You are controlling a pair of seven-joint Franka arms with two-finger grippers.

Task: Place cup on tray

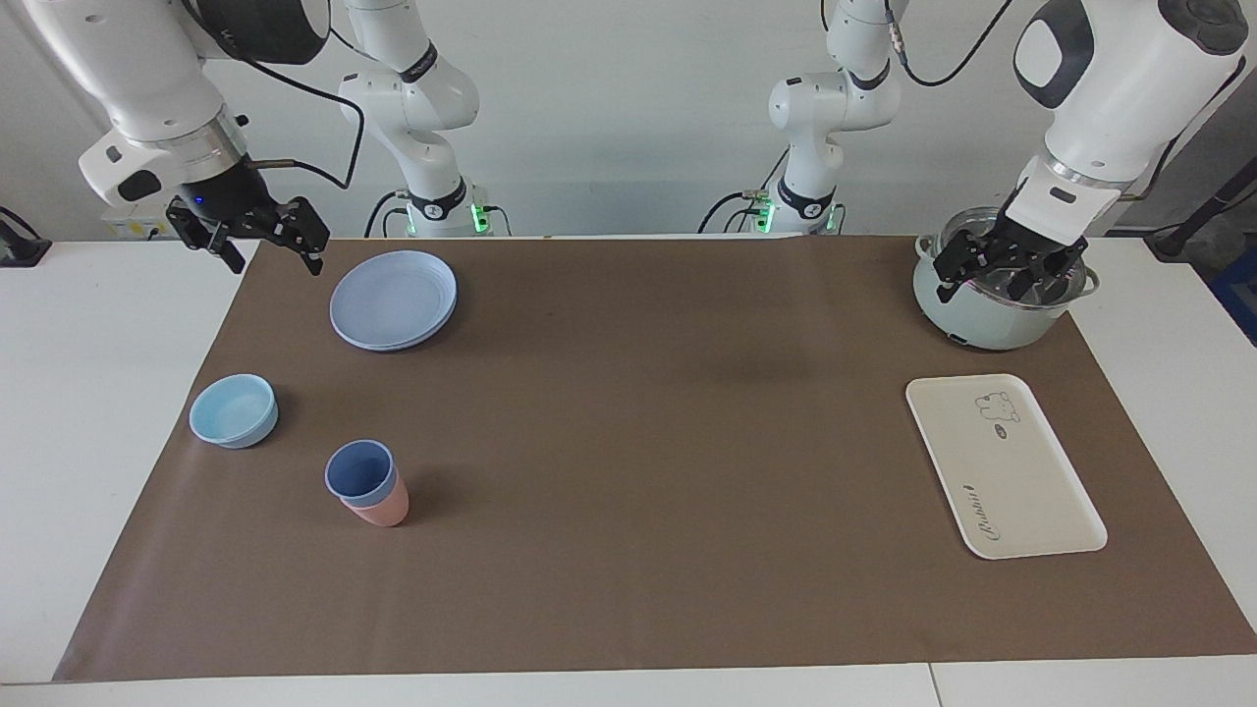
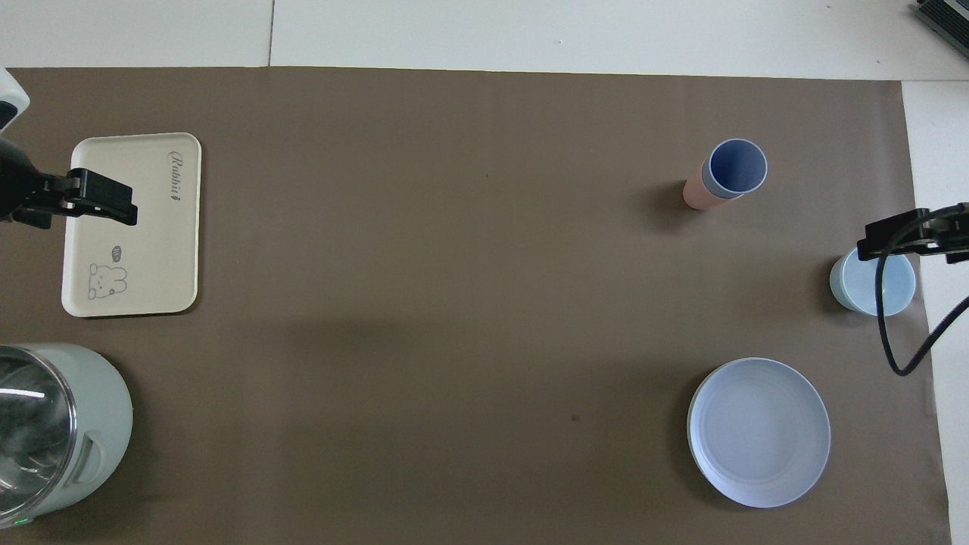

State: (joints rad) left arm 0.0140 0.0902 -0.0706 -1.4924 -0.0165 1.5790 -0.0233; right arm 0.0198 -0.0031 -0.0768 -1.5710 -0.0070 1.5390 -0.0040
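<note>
While both arms wait raised and empty, the blue cup (image 1: 359, 471) sits nested inside a pink cup (image 1: 383, 507) near the surface's corner at the right arm's end, away from the robots. The cream tray (image 1: 1004, 464) lies at the left arm's end. The right claw (image 1: 257, 232) hangs open near the round plate (image 1: 393, 299); the left claw (image 1: 1007, 265) hangs open near the tray. A good pick likely grips only the blue rim (the pink cup may lift too).
</note>
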